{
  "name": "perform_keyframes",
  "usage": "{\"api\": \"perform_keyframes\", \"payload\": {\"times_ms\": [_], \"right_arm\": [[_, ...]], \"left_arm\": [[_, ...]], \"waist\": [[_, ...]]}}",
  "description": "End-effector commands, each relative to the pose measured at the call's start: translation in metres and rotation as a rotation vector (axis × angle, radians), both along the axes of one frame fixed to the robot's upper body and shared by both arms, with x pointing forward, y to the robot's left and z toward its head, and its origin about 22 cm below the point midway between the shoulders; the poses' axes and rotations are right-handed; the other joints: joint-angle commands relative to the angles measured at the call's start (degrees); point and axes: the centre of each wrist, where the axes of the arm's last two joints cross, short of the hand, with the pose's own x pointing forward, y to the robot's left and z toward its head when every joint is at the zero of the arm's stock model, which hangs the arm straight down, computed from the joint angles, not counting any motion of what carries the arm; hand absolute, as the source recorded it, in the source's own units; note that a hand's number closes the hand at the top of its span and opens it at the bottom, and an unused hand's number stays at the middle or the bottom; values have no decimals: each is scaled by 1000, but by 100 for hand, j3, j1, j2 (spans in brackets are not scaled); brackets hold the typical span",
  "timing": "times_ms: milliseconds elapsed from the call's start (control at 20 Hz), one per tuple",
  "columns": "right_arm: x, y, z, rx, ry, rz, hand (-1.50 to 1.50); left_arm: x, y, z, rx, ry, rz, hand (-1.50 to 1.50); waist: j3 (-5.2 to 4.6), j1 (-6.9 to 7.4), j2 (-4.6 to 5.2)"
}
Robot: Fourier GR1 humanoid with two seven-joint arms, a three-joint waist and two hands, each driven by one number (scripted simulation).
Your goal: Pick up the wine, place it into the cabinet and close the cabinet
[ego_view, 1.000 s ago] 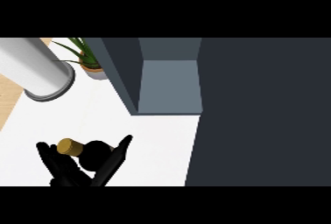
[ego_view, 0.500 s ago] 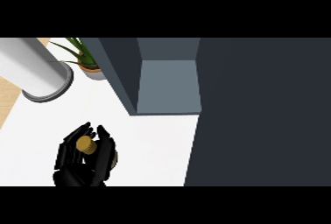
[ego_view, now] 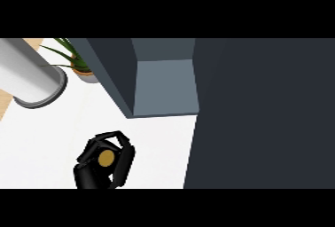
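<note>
The wine bottle [ego_view: 104, 158] shows only as its round gold cap, facing up at the lower left of the head view. Its dark body is hidden inside my left hand [ego_view: 97, 175], whose black fingers and thumb curl round the neck on both sides. The hand stands over the white counter [ego_view: 157, 146], below and left of the cabinet. The cabinet [ego_view: 163, 84] is open, its grey-blue inside showing just up and right of the hand. Its dark side panel [ego_view: 108, 66] slants along the opening's left. My right hand is out of view.
A wide dark surface [ego_view: 262, 115] fills the right half of the view beside the cabinet's opening. A big grey cylinder [ego_view: 29, 82] stands at the upper left. A small potted plant [ego_view: 75, 64] sits between it and the cabinet.
My left hand, open a second ago with the bottle between thumb and fingers, has curled shut round the bottle. Hand and bottle have shifted a little to the right.
</note>
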Motion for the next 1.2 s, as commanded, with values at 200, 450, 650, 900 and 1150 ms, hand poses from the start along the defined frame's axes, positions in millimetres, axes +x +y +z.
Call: {"api": "perform_keyframes", "payload": {"times_ms": [200, 450, 650, 900, 1150], "right_arm": [[-5, 6, 0, 8, -7, 97, -150], [-7, 4, 1, 14, -1, 92, -150], [-5, 1, 0, 18, -11, 81, -150], [-7, -1, 0, 27, -3, 72, -150], [-19, -7, 0, 2, -14, 74, -150]], "left_arm": [[-25, -23, 31, 100, -55, -468, 150], [-26, -28, 54, 104, -185, -587, 150], [-38, -28, 67, 83, -210, -696, 150], [-25, -33, 97, -28, -261, -738, 150], [5, -38, 123, -119, -269, -800, 150]], "waist": [[-21, -272, 81], [-5, -210, 94], [5, -121, 120], [5, -137, 149], [33, -48, 103]]}}
